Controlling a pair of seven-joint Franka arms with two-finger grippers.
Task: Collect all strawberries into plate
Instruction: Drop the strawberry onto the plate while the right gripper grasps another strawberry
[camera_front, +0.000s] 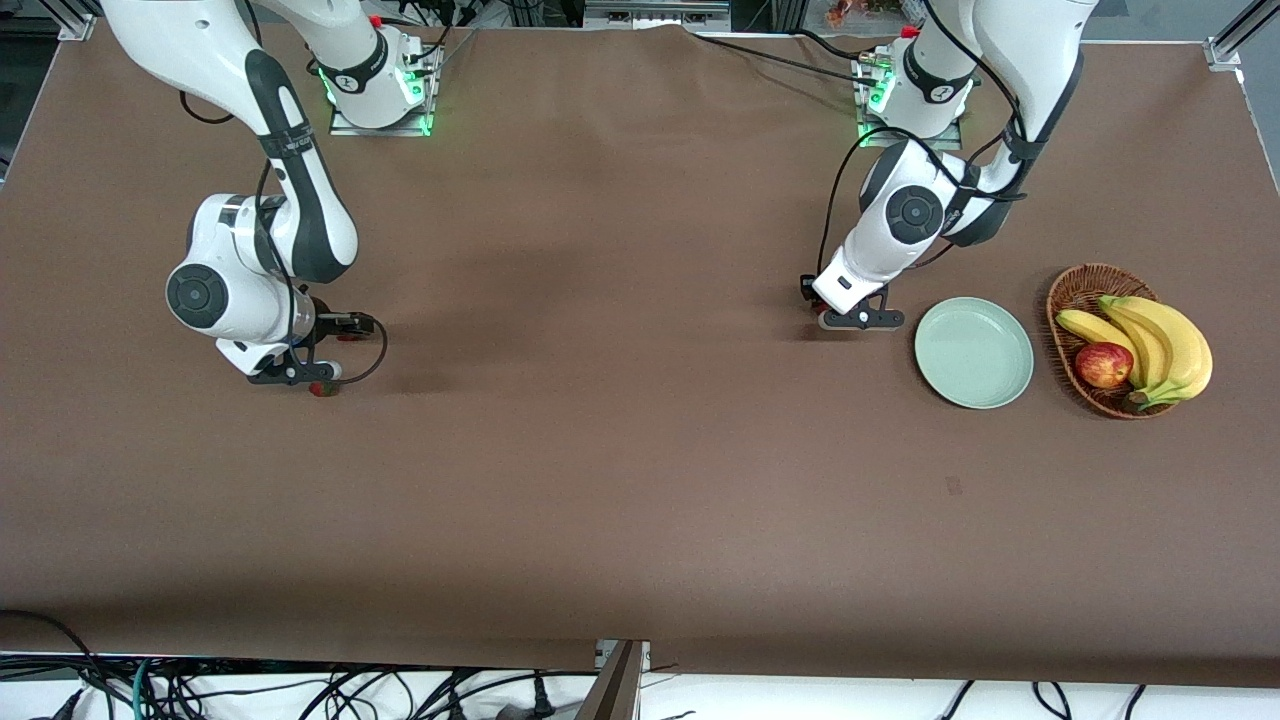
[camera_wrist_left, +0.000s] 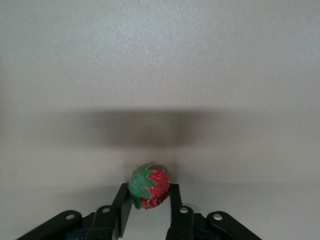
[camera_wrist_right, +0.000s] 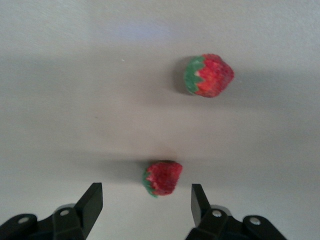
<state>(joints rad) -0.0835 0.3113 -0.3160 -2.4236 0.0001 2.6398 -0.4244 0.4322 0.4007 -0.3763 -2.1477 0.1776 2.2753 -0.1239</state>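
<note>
The left gripper (camera_wrist_left: 148, 200) is sitting low at the table (camera_front: 620, 450), pinching a strawberry (camera_wrist_left: 149, 187) between its fingers — just beside the pale green plate (camera_front: 973, 352), at the plate's nine o'clock in the front view. At the plate's three o'clock a wicker basket (camera_front: 1075, 290) is holding bananas (camera_front: 1160, 345) and an apple (camera_front: 1103, 364). Toward the right arm's end, the right gripper (camera_wrist_right: 146, 202) is hovering with fingers spread around a second strawberry (camera_wrist_right: 162, 178) — a third strawberry (camera_wrist_right: 209, 75) is lying near it.
</note>
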